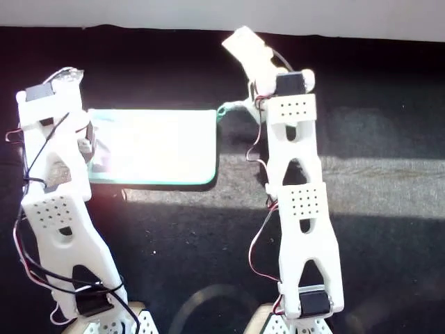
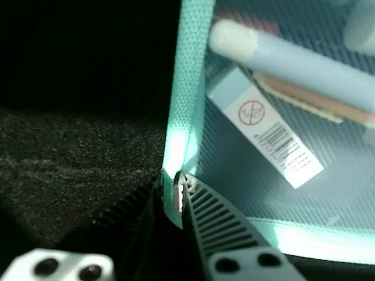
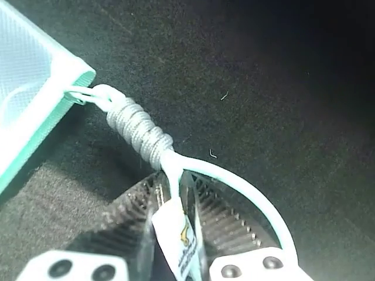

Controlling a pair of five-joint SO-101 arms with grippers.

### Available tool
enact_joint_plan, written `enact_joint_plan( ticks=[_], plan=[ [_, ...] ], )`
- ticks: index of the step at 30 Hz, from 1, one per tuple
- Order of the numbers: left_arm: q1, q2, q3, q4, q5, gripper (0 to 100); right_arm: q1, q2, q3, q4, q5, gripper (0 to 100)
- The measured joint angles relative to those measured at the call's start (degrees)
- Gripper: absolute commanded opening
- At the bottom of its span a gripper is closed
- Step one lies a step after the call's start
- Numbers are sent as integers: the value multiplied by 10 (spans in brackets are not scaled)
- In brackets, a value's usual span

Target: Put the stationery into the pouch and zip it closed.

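Note:
The teal-edged mesh pouch [image 1: 153, 146] lies flat at the back left of the black mat. Through its mesh I see a pale blue pen with a white cap [image 2: 293, 64], a pencil [image 2: 316, 100] and a white labelled stick [image 2: 263, 129]. My left gripper [image 2: 179, 190] is shut on the teal corner seam at the pouch's left end [image 1: 89, 142]. My right gripper [image 3: 173, 190] is shut on the teal zipper pull cord [image 3: 137, 129], which runs taut to the pouch's upper right corner [image 3: 76, 82]. In the high view the right gripper [image 1: 242, 106] sits just right of that corner.
A black mat [image 1: 389, 104] covers the table, with a sunlit band across its middle to the right of the pouch. Both arm bases stand at the near edge. A pale wall edge [image 1: 208, 14] runs along the back.

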Motion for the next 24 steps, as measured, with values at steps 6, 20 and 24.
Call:
enact_joint_plan(
  ticks=[6,20,24],
  plan=[
    [79,38,-160,81,25,62,1,5,0,17,0,6],
    [235,17,-55,90,72,8,45,128,0,-59,0,6],
    [255,9,-13,84,72,8,47,153,0,-86,0,6]
  ],
)
